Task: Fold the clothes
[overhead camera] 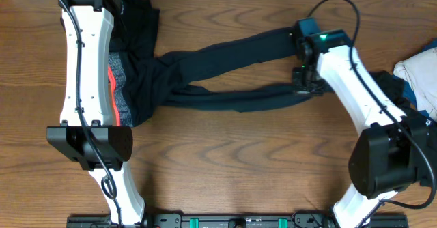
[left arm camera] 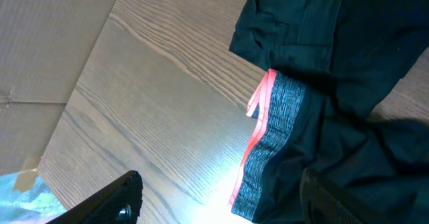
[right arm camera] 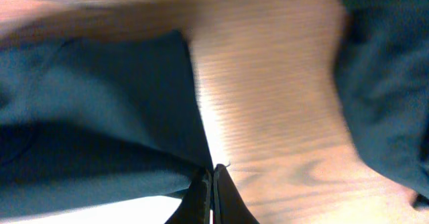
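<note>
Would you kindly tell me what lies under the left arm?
The waist of the black trousers, with its grey band edged coral, on the table. The left arm hides the rest of it.

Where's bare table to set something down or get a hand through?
Bare wood: the wide strip of table below the trousers, between left arm and right arm; the band above the trouser legs; left of the left arm. Crowded: waistband under the left arm, clothes pile at the right edge.
</note>
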`<state>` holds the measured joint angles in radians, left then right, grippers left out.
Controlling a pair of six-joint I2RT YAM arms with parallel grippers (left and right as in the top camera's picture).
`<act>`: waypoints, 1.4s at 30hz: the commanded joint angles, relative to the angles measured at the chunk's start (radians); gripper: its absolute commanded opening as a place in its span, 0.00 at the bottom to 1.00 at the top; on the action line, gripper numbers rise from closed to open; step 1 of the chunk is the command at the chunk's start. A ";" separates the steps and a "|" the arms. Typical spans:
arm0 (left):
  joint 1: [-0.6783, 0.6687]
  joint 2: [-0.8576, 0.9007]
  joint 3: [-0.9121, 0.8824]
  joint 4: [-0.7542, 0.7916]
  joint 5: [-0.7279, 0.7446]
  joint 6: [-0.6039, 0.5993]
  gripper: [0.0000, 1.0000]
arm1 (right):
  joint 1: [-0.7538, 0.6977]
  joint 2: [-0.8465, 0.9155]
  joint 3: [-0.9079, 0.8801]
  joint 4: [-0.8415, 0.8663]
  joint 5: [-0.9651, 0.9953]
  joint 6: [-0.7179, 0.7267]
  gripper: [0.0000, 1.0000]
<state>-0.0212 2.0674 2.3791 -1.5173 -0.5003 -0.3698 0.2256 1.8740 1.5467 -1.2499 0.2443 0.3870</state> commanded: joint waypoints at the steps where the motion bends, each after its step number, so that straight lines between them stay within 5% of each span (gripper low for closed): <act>1: 0.005 -0.006 0.005 -0.010 -0.004 -0.006 0.75 | -0.055 -0.018 -0.004 -0.017 0.082 0.028 0.01; 18: 0.005 -0.006 0.005 -0.055 0.012 -0.006 0.76 | -0.188 -0.018 -0.022 -0.082 0.085 0.047 0.03; 21: 0.005 -0.006 0.005 -0.092 0.108 0.006 0.76 | -0.187 -0.018 -0.023 -0.081 0.085 0.047 0.26; 23: 0.005 -0.006 0.005 -0.117 0.159 0.016 0.76 | -0.187 -0.018 -0.023 -0.081 0.085 0.046 0.82; 24: 0.005 -0.006 0.005 -0.129 0.172 0.016 0.76 | -0.187 -0.018 -0.023 -0.080 0.084 0.047 0.89; 28: 0.005 -0.006 0.005 -0.155 0.176 0.016 0.77 | -0.186 -0.019 -0.022 -0.060 0.016 0.035 0.91; 29: 0.005 -0.006 0.005 -0.150 0.174 0.016 0.93 | -0.182 -0.021 -0.021 -0.044 -0.030 0.010 0.91; 30: 0.008 -0.006 0.005 -0.142 0.174 0.016 0.94 | -0.177 -0.024 -0.021 -0.029 -0.077 -0.020 0.91; 37: 0.037 -0.006 0.005 -0.102 0.175 0.005 0.98 | -0.021 -0.058 -0.021 0.149 -0.660 -0.327 0.92; 42: 0.074 -0.006 0.005 -0.080 0.175 0.005 0.98 | 0.153 -0.046 -0.021 0.335 -0.766 -0.246 0.99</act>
<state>0.0280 2.0674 2.3791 -1.5974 -0.3271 -0.3630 0.3038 1.8500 1.5265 -0.9504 -0.3542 0.1429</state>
